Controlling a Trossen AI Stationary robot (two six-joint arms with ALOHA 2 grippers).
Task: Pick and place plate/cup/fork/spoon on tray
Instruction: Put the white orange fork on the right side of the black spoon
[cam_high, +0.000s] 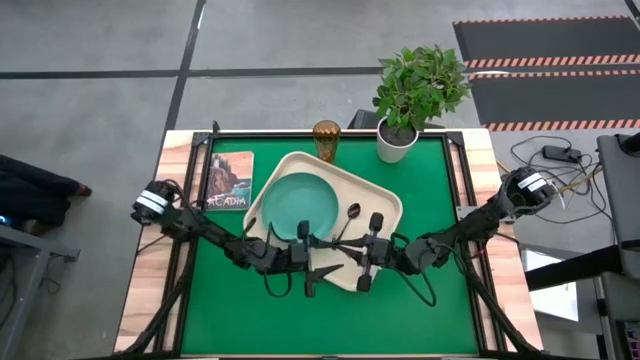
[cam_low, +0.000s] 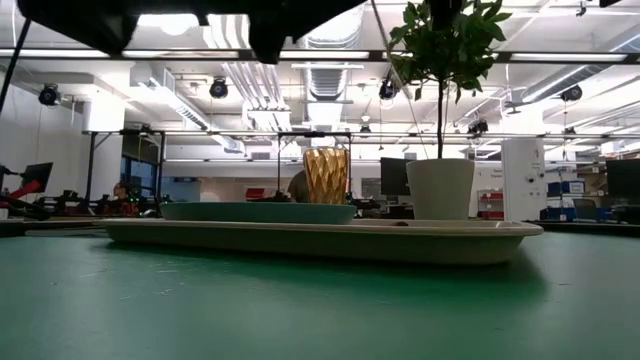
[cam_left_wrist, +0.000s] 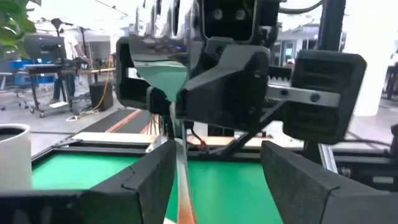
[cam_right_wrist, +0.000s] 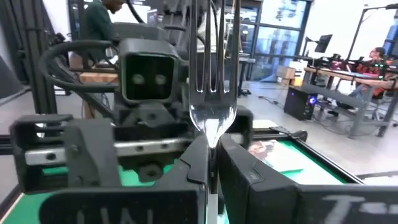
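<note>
The fork (cam_right_wrist: 212, 93) stands upright with its tines up, above the tray's near edge. My right gripper (cam_right_wrist: 213, 163) is shut on it. My left gripper (cam_left_wrist: 214, 171) faces the right one, open, with a finger on each side of the red-pink handle (cam_left_wrist: 184, 208). I cannot tell whether it touches the handle. The cream tray (cam_high: 380, 205) holds the teal plate (cam_high: 300, 203) and the dark spoon (cam_high: 351, 213). The amber cup (cam_high: 326, 140) stands on the green mat beyond the tray's far edge. In the low view, plate (cam_low: 258, 211) and cup (cam_low: 325, 175) show behind the tray's rim (cam_low: 320, 243). My right gripper pinches the fork's silver neck (cam_right_wrist: 213, 140), just below the tines, between its two fingers. The fingers come level from the table's right side and lie across the fork. The fork stands upright, lifted clear of the tray, its handle hanging below the fingers.
A white pot with a green plant (cam_high: 397, 142) stands at the far right of the mat, next to the cup. A picture-covered book (cam_high: 230, 180) lies left of the tray. Bare green mat lies in front of the tray (cam_high: 320, 320). Both arms meet over the tray's near edge.
</note>
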